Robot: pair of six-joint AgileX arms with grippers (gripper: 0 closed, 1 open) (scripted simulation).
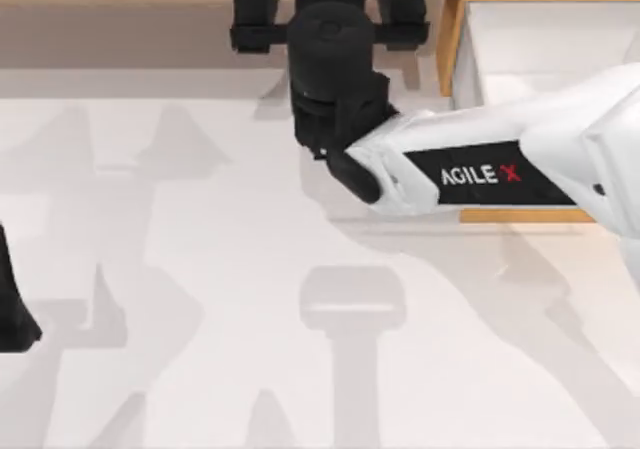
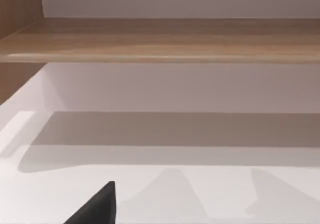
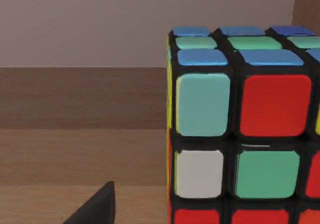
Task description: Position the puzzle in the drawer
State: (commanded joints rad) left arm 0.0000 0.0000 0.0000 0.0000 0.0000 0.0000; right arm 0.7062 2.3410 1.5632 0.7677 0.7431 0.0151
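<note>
The puzzle (image 3: 240, 134), a cube with black grid lines and teal, red, green, white and blue stickers, stands on a wooden surface close in front of my right wrist. My right gripper (image 1: 328, 14) is at the table's far middle, over the wooden shelf, and it is open. Its two black fingers (image 1: 258, 19) are spread wide, and one fingertip (image 3: 97, 206) stands apart from the cube's side. The drawer (image 1: 452, 39), light brown with a white interior, lies pulled out at the far right, partly under my right arm. My left gripper (image 1: 12, 314) is parked at the left edge, open.
A long wooden shelf (image 1: 120, 19) runs along the back of the table and also shows in the left wrist view as a wooden shelf (image 2: 160, 39). White tabletop (image 1: 200, 299) spreads across the front and left, crossed by arm shadows.
</note>
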